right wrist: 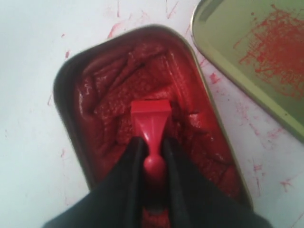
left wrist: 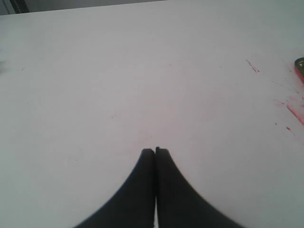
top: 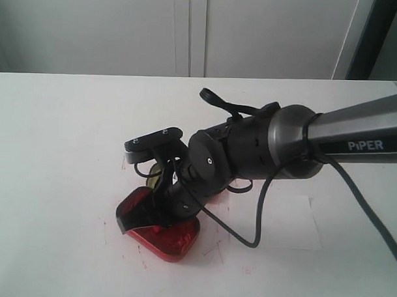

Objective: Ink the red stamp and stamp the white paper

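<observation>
The right hand (right wrist: 153, 142) is narrowed onto the red stamp (right wrist: 151, 118), its two dark fingers (right wrist: 133, 161) clamping the knob handle from either side. The stamp points base-first into the ink tin (right wrist: 58, 95), its flat square base touching the rumpled red ink near the middle of the tin. The tin is rounded and rectangular, and it sits directly on the white tabletop (top: 55, 150).

Just beside the tin, touching it, lies a shallow gold lid (right wrist: 223, 28) with a red smudge inside. Red ink streaks (right wrist: 118, 28) mark the tabletop around the tin.

In the exterior view the right arm reaches across over the tin and hides part of it. The white paper (top: 287, 223) lies flat near the tin, on its right, with faint edges against the tabletop; a black cable (top: 261, 209) from the arm hangs between the two.

The left hand (left wrist: 155, 151) is pressed together with its fingertips meeting and nothing between them, above bare tabletop well away from the tin.
</observation>
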`<state>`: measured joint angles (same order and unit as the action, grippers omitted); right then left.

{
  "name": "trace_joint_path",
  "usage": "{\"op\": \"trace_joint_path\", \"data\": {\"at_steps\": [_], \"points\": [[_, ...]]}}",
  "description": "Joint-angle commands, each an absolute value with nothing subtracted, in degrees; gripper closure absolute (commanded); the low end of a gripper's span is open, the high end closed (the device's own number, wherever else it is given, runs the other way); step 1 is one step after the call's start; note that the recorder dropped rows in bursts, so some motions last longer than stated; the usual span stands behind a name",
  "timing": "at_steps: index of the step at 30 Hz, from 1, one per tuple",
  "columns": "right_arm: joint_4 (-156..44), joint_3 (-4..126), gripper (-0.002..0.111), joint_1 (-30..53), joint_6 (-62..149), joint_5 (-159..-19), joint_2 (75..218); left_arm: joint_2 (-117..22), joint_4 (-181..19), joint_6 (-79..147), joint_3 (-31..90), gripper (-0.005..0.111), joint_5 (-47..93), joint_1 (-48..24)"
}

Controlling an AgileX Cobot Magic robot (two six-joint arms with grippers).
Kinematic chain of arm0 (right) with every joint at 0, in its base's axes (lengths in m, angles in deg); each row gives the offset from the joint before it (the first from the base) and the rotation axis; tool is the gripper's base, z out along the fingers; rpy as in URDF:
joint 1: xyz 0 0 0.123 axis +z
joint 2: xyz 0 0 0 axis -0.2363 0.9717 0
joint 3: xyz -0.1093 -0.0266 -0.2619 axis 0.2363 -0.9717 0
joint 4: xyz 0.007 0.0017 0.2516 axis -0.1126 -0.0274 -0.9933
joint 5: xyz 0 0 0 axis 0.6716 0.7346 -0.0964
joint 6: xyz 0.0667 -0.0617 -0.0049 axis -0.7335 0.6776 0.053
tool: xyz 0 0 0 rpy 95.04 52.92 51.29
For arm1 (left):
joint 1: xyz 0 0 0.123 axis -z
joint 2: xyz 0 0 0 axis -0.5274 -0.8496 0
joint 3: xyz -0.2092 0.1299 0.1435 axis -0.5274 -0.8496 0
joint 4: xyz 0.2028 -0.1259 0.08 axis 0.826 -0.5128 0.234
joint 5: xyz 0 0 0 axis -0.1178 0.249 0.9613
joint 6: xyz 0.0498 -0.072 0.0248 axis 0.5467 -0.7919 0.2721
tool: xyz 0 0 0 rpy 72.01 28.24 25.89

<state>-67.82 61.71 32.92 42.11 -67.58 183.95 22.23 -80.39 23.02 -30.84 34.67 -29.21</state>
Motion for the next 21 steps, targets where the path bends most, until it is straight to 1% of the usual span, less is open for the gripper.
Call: {"op": "trace_joint_path", "data": {"at_steps": [1, 11, 21], "points": [[-70.5, 61.3, 0.108, 32.5, 44.2, -70.3, 183.0, 22.5, -80.5, 22.9, -31.0, 0.107, 34.5, -29.4], [-71.3, 61.3, 0.108, 32.5, 44.4, -70.5, 183.0, 22.5, -80.5, 22.9, -31.0, 0.107, 34.5, -29.4], [-70.8, 61.3, 0.108, 32.5, 53.9, -70.6, 182.8, 22.5, -80.5, 22.9, -31.0, 0.107, 34.5, -29.4]]}}
